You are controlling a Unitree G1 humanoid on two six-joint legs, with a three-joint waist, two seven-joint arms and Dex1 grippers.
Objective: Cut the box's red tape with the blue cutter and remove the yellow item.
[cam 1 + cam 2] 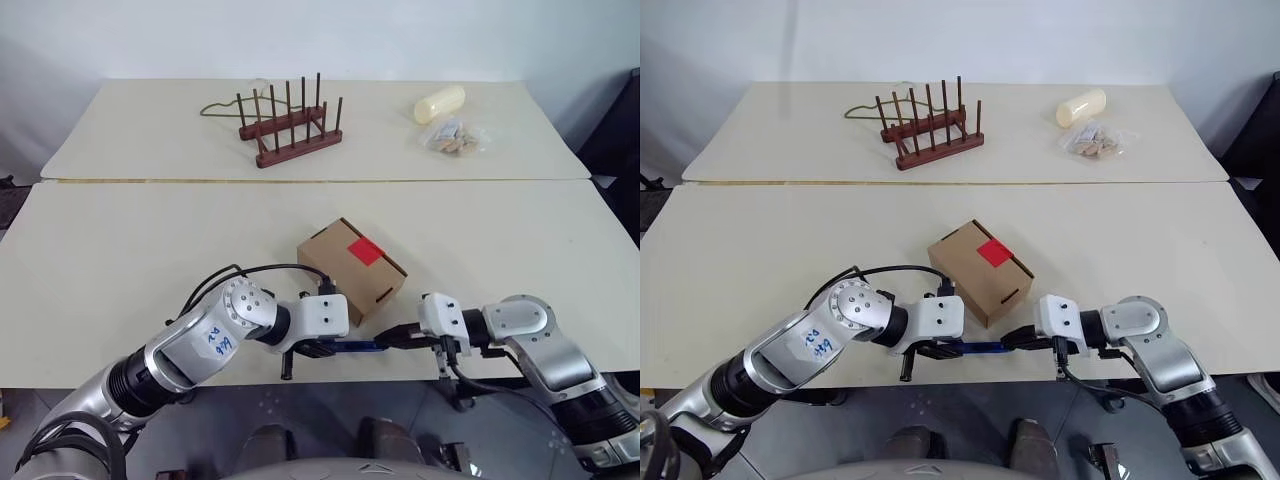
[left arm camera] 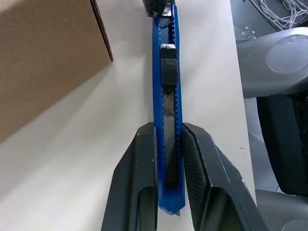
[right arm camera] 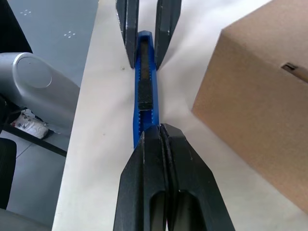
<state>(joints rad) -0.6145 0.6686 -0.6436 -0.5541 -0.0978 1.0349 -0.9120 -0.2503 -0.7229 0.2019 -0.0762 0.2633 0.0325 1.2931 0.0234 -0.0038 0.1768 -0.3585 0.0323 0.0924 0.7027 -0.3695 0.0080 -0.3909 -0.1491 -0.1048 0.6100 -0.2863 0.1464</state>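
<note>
The brown box (image 1: 345,270) stands closed on the near table, with the red tape (image 1: 365,250) on its top. In front of it, by the table's front edge, the blue cutter (image 1: 358,346) lies level between both grippers. My left gripper (image 2: 168,127) is shut on the cutter's rear part, and its black slider (image 2: 168,62) shows beyond the fingers. My right gripper (image 3: 161,127) is shut, its tips meeting over the cutter's other end (image 3: 144,96). I cannot tell whether they pinch it. The yellow item is hidden.
On the far table stand a wooden peg rack (image 1: 290,125), a pale cream cylinder (image 1: 440,103), a clear bag of small pieces (image 1: 452,137) and a clothes hanger (image 1: 215,108). A seam (image 1: 300,181) divides the two tables. The table's front edge (image 1: 100,385) runs just under the grippers.
</note>
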